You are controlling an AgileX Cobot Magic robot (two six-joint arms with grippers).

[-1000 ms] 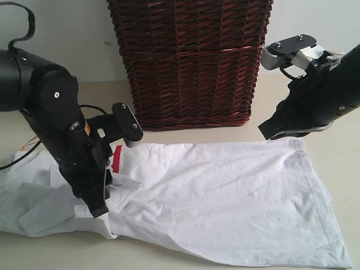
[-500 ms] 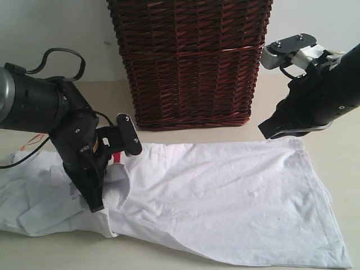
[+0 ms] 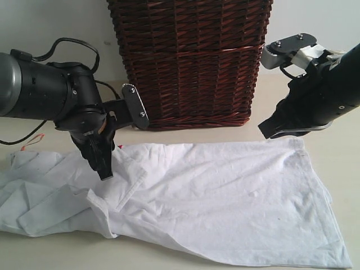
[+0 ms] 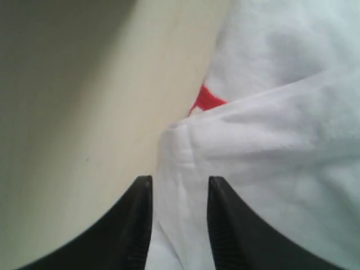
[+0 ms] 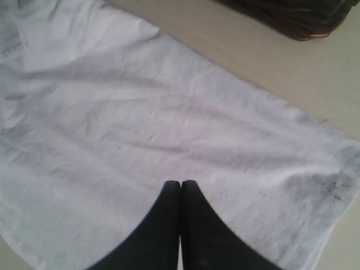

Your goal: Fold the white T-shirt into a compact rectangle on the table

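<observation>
The white T-shirt lies spread on the table, flat on the right and bunched in folds on the left. My left gripper points down over the crumpled collar end. In the left wrist view it is open, with a folded edge of the T-shirt lying in the gap and a bit of red showing under the fold. My right gripper hovers shut above the shirt's far right corner; its closed tips hold nothing over the smooth cloth.
A tall dark brown wicker basket stands on the table right behind the shirt, between the two arms, and its base shows in the right wrist view. A thin orange cord lies at the far left.
My left arm has swung back toward the basket, and its gripper now hangs at the same height over the collar end. The cloth there has shifted and covers the red patch. The right arm is still.
</observation>
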